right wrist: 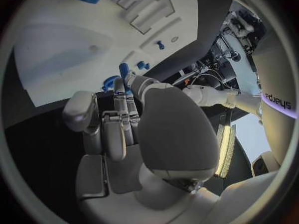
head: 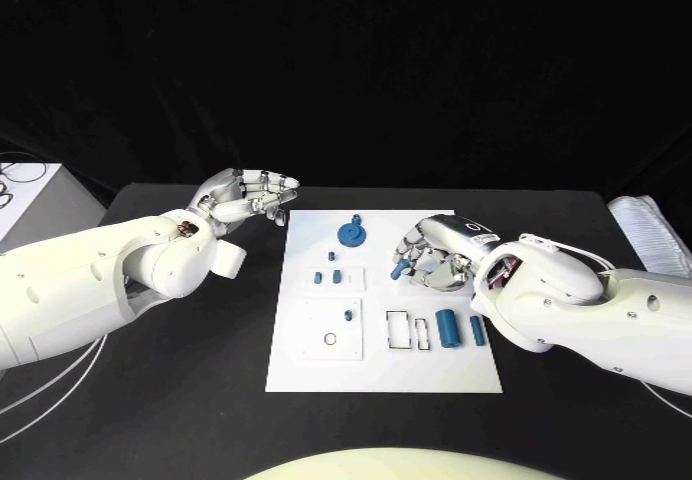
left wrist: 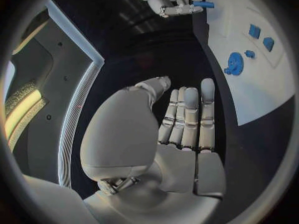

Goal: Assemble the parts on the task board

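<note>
Two blue cylinders [head: 459,327] lie side by side in the near right part of the task board [head: 378,370], just beside a pair of narrow slots [head: 405,330] to their left. Left of those slots I see a raised square block [head: 330,328] with a round hole. Farther up the board, two small blue pieces [head: 327,277] sit in a rectangular plate, with a tiny blue peg [head: 333,257] just beyond them. My right hand [head: 437,255] hovers over the board's right side, past the cylinders, pinching a short blue pin [head: 398,269] between thumb and fingertips. Beyond the peg, a blue gear [head: 352,234] stands near the board's far edge. My left hand [head: 248,195] hangs off the board's far left corner over the black table [head: 173,400], fingers extended and close together, holding nothing.
</note>
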You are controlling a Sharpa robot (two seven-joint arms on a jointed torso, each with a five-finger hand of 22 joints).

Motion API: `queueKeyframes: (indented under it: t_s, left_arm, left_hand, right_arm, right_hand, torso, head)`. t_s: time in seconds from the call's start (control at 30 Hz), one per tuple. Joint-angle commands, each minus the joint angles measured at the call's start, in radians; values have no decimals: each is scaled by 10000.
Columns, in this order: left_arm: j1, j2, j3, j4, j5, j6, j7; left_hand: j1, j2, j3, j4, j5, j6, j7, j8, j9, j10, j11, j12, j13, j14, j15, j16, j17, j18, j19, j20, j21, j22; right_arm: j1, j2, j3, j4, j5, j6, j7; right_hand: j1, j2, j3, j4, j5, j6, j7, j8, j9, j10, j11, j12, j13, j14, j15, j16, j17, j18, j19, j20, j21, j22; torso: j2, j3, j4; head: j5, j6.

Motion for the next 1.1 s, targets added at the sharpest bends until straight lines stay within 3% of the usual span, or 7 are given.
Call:
queueKeyframes:
  t_s: [0.03, 0.2, 0.43, 0.57, 0.77, 1.1]
  left_arm:
    - [-15, 31, 6, 13, 54, 177, 38]
    - [-28, 57, 6, 15, 54, 193, 33]
    - [-45, 99, 6, 8, 54, 213, 26]
    - [-51, 129, 6, 3, 54, 227, 21]
    - [-72, 144, 6, -16, 54, 229, 13]
    - [-95, 147, 6, -16, 54, 238, 2]
  left_hand:
    - [58, 6, -38, -1, 21, -72, 25, 68, -10, -24, 29, -42, -9, 30, -2, 32, -7, 141, 69, 22, -49, -11]
    - [58, 6, -38, -1, 21, -72, 25, 68, -10, -24, 29, -42, -9, 30, -2, 32, -7, 141, 69, 22, -49, -11]
    - [58, 6, -38, -1, 21, -72, 25, 68, -10, -24, 29, -42, -9, 30, -2, 32, -7, 141, 69, 22, -49, -11]
    - [58, 6, -38, -1, 21, -72, 25, 68, -10, -24, 29, -42, -9, 30, -2, 32, -7, 141, 69, 22, -49, -11]
    - [63, 8, -39, -2, 21, -74, 26, 70, -11, -28, 31, -42, -13, 30, -1, 34, -3, 141, 70, 23, -49, -10]
    - [71, 11, -41, -3, 21, -78, 28, 73, -12, -34, 32, -43, -19, 30, 0, 38, 3, 142, 70, 24, -50, -10]
  right_arm:
    - [-66, 205, 0, 180, 86, -111, 151]
    - [-273, 709, -18, 235, -267, -151, 256]
    - [-732, 1578, -47, 119, -1076, -100, 425]
    - [-910, 1894, -83, 12, -1252, -42, 498]
    - [-1141, 2157, -113, -76, -1357, 9, 570]
    - [-1305, 2338, -178, -296, -1552, 296, 551]
  right_hand:
    - [-85, 9, 56, -30, 56, -35, -25, 421, 654, 11, 1, -62, -8, 742, -48, 26, 1102, -185, 27, -45, 1, 7]
    - [-107, 4, 79, -56, 58, -49, -21, 432, 673, 10, 4, -74, -9, 742, -47, 25, 1099, -182, 21, -43, -12, -1]
    - [-144, -13, 140, -148, 52, -83, -7, 462, 723, 9, 10, -100, -8, 746, -43, 34, 1120, -180, 17, -41, -22, 2]
    - [-151, -16, 147, -161, 47, -86, -6, 467, 731, 10, 11, -103, -8, 745, -42, 33, 1116, -181, 20, -40, -17, 9]
    - [-176, -23, 170, -196, 38, -105, 3, 476, 751, 7, 17, -114, -8, 744, -39, 31, 1110, -176, 9, -38, -42, -9]
    - [-200, -28, 185, -223, 27, -116, 7, 487, 769, 8, 21, -120, -7, 744, -35, 32, 1113, -174, 4, -36, -53, -16]
  torso:
    - [7, -4, -6]
    - [8, -9, -5]
    - [14, -10, 12]
    - [9, -30, 20]
    - [28, -13, -18]
    - [24, -2, -1]
  head:
    - [76, -33]
    - [203, -82]
    - [306, -122]
    - [350, -158]
    - [425, -185]
    - [464, -264]
